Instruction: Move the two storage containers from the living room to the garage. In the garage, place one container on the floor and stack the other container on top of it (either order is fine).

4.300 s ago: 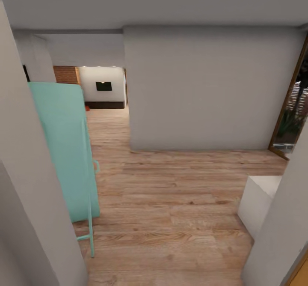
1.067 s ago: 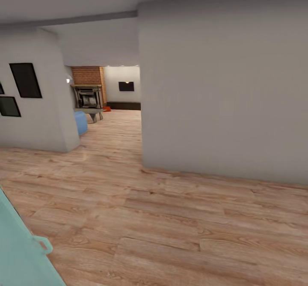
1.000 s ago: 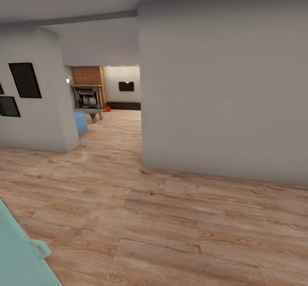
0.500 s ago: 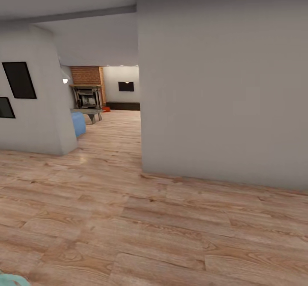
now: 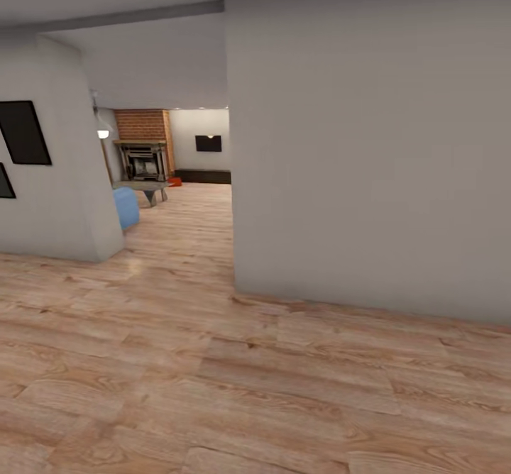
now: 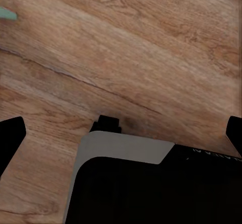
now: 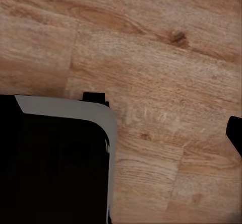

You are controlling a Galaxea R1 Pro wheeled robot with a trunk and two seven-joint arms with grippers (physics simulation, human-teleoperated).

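Note:
Far down the hallway the living room opens up, with its red-brick fireplace (image 5: 144, 125), black wall screen (image 5: 209, 143) and long low dark bench (image 5: 204, 175). A small orange-red shape (image 5: 174, 182) lies on the wood floor beside that bench; it looks like one storage container, too small to make out further. My left gripper (image 6: 122, 136) hangs open over the wood planks, its black fingertips (image 6: 11, 138) wide apart and nothing between them. My right gripper (image 7: 122, 133) is also open and empty; one fingertip (image 7: 235, 132) shows at the picture's edge.
A big grey wall block (image 5: 369, 147) stands close on the right, its corner edging the passage. On the left is a wall (image 5: 50, 176) with black frames (image 5: 25, 132). A blue seat (image 5: 126, 208) and a grey low table (image 5: 147, 189) stand left of the passage.
The whole view has shifted as the robot advanced along the hallway: the mint-green cabinet slid out at lower left, and the walls and living room opening have drawn slightly nearer.

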